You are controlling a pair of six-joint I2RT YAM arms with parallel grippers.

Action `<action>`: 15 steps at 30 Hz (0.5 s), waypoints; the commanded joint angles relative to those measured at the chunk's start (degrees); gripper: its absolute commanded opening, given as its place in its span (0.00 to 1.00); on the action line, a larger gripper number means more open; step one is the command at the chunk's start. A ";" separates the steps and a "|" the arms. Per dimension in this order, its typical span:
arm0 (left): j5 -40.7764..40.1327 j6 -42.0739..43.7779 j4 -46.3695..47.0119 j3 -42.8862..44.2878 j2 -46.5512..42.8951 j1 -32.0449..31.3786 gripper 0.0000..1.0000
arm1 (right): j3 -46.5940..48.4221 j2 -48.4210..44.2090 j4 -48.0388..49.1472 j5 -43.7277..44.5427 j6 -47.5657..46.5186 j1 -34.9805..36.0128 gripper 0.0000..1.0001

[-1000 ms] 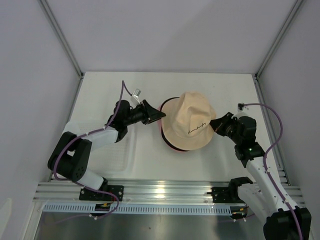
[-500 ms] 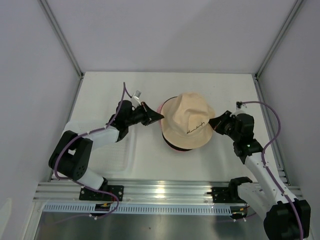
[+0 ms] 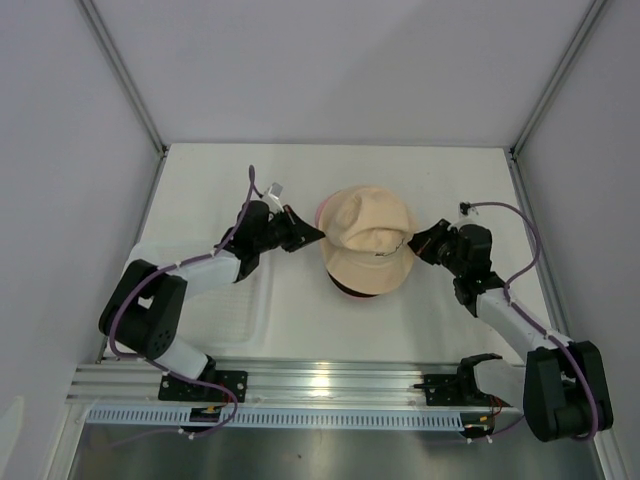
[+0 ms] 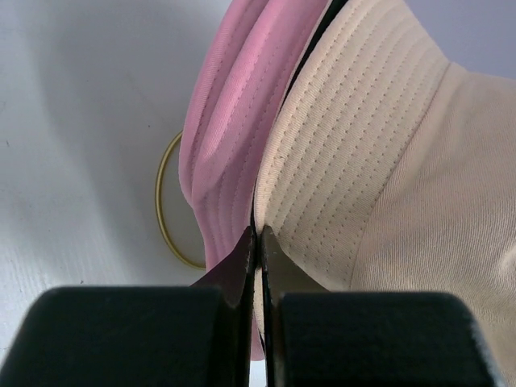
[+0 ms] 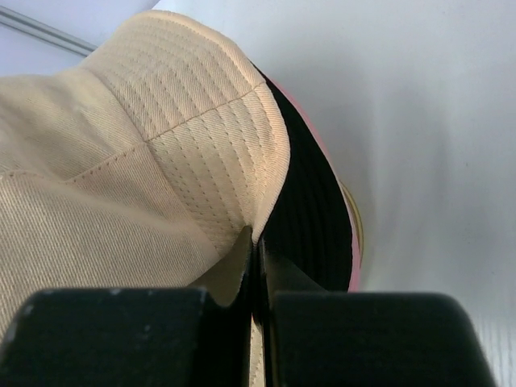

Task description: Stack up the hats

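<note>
The white counter (image 3: 300,180) is smooth and bare-looking, with a shallow clear plastic tray (image 3: 264,300) lying flat by the left arm, well apart from the work. The hats sit in one pile at the middle of the counter.

The beige hat (image 3: 368,235) is on top: soft twill crown, brim quilted with rows of stitching, a bit of dark script on its right side. It sits rumpled and slightly off-square. My guess is that both arms hold it by opposite brim edges so they can spread it and seat it over the pile.

Under it a black hat (image 5: 310,218) shows only as a dark rim. Below that, a pink hat (image 4: 230,145) pokes out on the left, its brim folded up in ridged stitching.

The left gripper (image 3: 318,232) has its jaws pressed together right at the seam where beige brim meets pink. It looks pinched on the beige edge, though the layers are tight there. The right gripper (image 3: 415,248) is likewise clamped thin on the beige brim's far side.

A thin yellowish ring (image 4: 164,211) lies on the counter beside the pink brim.
</note>
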 commanded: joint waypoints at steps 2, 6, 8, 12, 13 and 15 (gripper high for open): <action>-6.86 5.98 -10.65 -0.89 2.65 0.47 0.01 | -2.50 6.89 -5.42 1.97 -1.93 0.11 0.02; -4.92 8.44 -11.35 -0.45 0.29 0.21 0.01 | -2.24 6.11 -5.07 -0.50 -1.93 0.29 0.25; -4.40 10.63 -12.67 0.43 -1.73 -0.14 0.01 | -1.63 2.61 -5.86 -0.77 -2.11 0.29 0.44; -4.39 13.10 -16.71 2.10 -5.51 -0.32 0.01 | 1.36 -6.01 -12.88 1.33 -4.30 0.20 0.66; -4.65 13.89 -18.29 2.45 -6.30 -0.23 0.01 | 2.32 -7.85 -14.63 3.69 -5.52 0.20 0.69; -5.35 14.33 -19.61 2.63 -8.50 -0.32 0.01 | 5.48 -12.69 -20.17 6.16 -6.67 -0.06 0.72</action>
